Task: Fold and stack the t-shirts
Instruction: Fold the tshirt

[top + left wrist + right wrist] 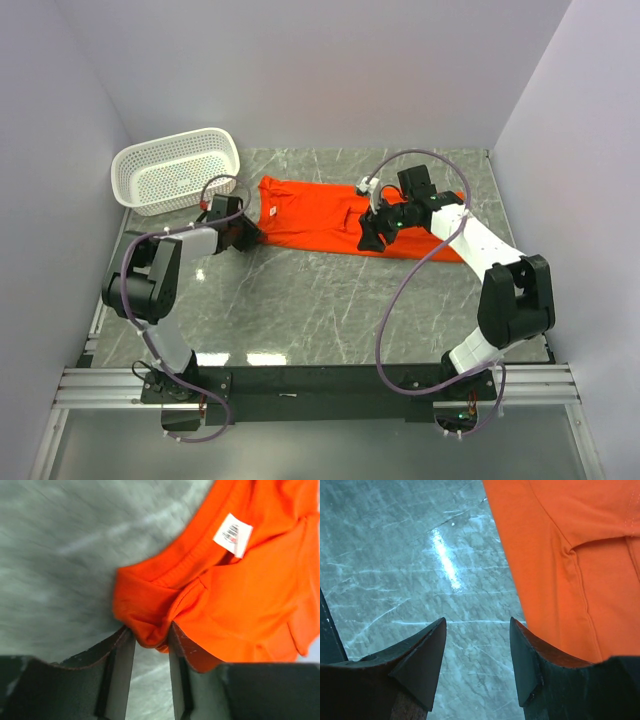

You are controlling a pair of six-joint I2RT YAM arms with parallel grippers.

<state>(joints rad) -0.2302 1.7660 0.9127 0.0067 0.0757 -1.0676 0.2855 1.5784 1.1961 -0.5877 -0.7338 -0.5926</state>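
The orange-red t-shirt (320, 225) lies flattened across the far middle of the marble table, its collar end to the left. In the left wrist view its white neck label (233, 534) shows near the collar. My left gripper (150, 632) sits at the shirt's left corner (248, 232), its jaws pressed on a bunched fold of the cloth. My right gripper (372, 240) hovers at the near edge of the t-shirt (580, 555). It is open (477, 625), with bare table between its fingers and the right finger just over the hem.
A white perforated basket (175, 170) stands at the back left, close behind the left arm. Grey walls close in the table on the left, the right and the back. A black rail (320, 380) runs along the near edge.
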